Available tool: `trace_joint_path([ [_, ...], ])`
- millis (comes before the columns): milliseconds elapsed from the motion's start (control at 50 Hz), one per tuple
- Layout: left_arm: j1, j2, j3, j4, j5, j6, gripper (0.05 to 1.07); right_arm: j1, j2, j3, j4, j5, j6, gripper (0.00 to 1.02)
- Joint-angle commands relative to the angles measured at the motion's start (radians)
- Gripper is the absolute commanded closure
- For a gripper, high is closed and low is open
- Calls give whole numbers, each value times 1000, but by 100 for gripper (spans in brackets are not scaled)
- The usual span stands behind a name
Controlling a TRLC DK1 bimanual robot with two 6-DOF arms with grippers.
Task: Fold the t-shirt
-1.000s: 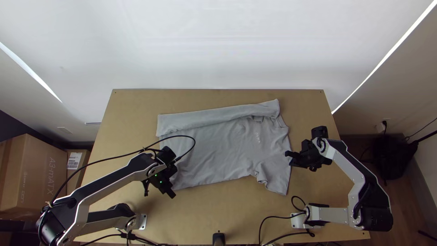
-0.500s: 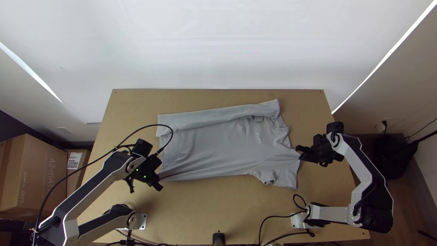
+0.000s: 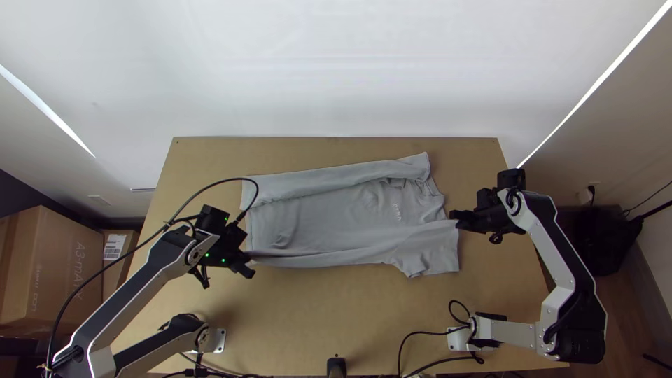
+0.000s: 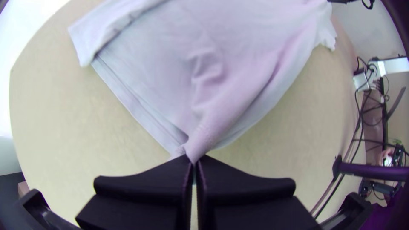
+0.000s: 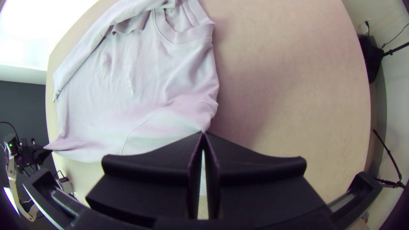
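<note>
The grey t-shirt (image 3: 332, 217) lies lengthwise across the middle of the table (image 3: 315, 329), collar (image 5: 183, 36) toward the right arm and hem toward the left, its far side turned over in a long strip (image 3: 336, 175). The near side is drawn up into a shallow ridge between two holds. The left gripper (image 4: 194, 162) is closed on a gathered pinch of cloth at the near hem corner; the right gripper (image 5: 203, 133) is likewise closed, on the shoulder edge between collar and near sleeve (image 3: 430, 255). The cloth looks light and limp, probably soft jersey, with nothing in it to break; it should follow a pull readily but hold no shape of its own, so slack would sag or crease, as it does beside the left hold. Hem corner and shoulder seem the right places to grip, since tension between them keeps the long edge fairly straight. The step in hand looks like bringing the near side over to match the far strip. An even lift with both grippers would suit it; too hard a pull could drag the whole garment or slip the small pinches, and the loose sleeve may need tucking or smoothing afterward.
</note>
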Motion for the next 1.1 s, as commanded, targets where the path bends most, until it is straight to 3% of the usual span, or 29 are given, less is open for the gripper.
trace_joint_path([
  [0, 29, 27, 45, 50, 11, -34, 105, 15, 4, 52, -10, 15, 19, 100],
  [360, 83, 185, 101, 162, 45, -43, 105, 85, 166, 264, -10, 46, 28, 100],
  [780, 256, 324, 185, 257, 95, -43, 105, 144, 410, 568, -38, 72, 66, 100],
  [960, 293, 393, 234, 265, 95, -38, 105, 173, 516, 711, -112, 73, 69, 100],
  [1080, 299, 427, 274, 268, 97, -38, 105, 185, 610, 858, -230, 72, 74, 100],
])
